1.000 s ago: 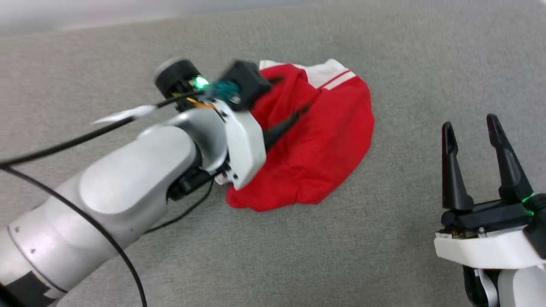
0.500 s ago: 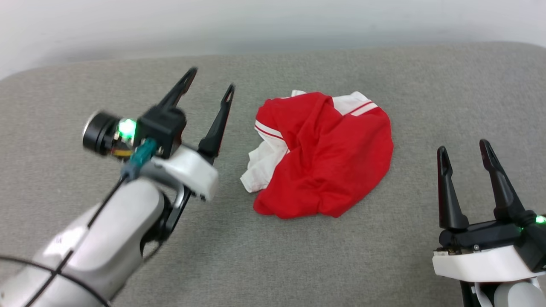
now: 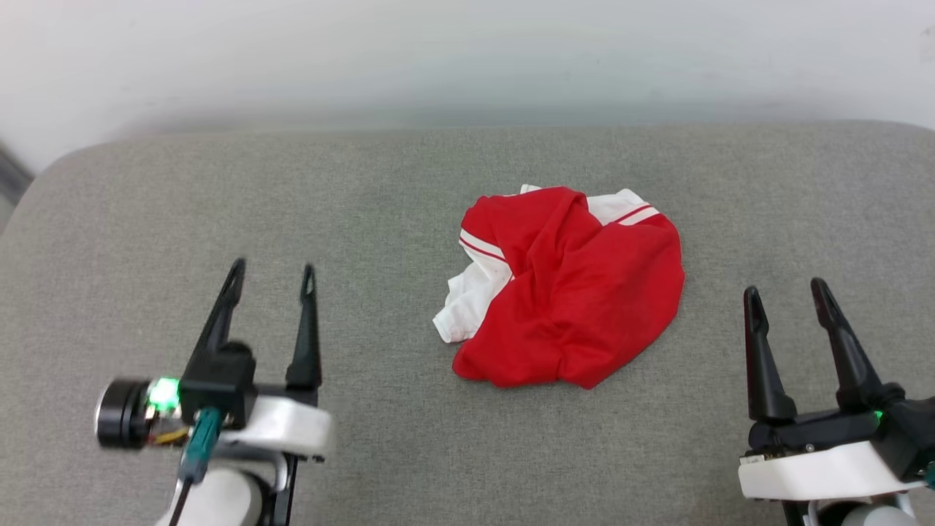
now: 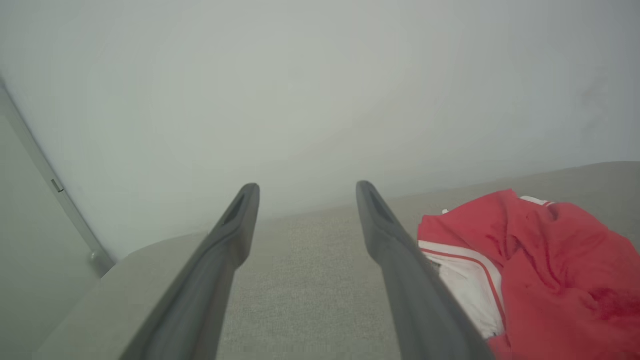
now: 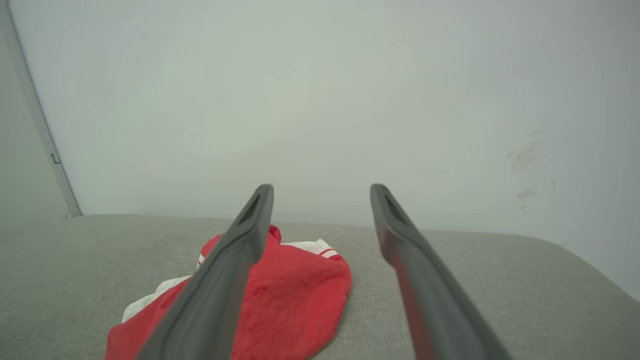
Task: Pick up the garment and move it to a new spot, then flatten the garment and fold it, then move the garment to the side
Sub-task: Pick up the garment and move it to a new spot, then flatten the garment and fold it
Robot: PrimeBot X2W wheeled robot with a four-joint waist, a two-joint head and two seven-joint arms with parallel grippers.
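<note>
The garment (image 3: 577,292), bright red with white striped sleeves, lies crumpled in a heap right of the middle of the grey padded surface (image 3: 365,219). My left gripper (image 3: 272,272) stands open at the lower left, well clear of it, with nothing between its fingers. At the lower right my right gripper (image 3: 787,291) is open and empty too, a short way right of the heap. From the left wrist the garment (image 4: 540,270) lies to the right of my open left gripper (image 4: 305,190). In the right wrist view the garment (image 5: 295,295) sits partly behind the left finger of my open right gripper (image 5: 321,192).
A pale wall (image 3: 467,58) runs along the far edge of the surface. The surface's rounded left corner (image 3: 44,183) is near the wall. A grey vertical strip (image 5: 40,130) stands on the wall at far left.
My left arm has let go of the garment and drawn back from over it to the lower left. The head camera has tilted up, so the whole picture has shifted down. The right gripper has moved only a little.
</note>
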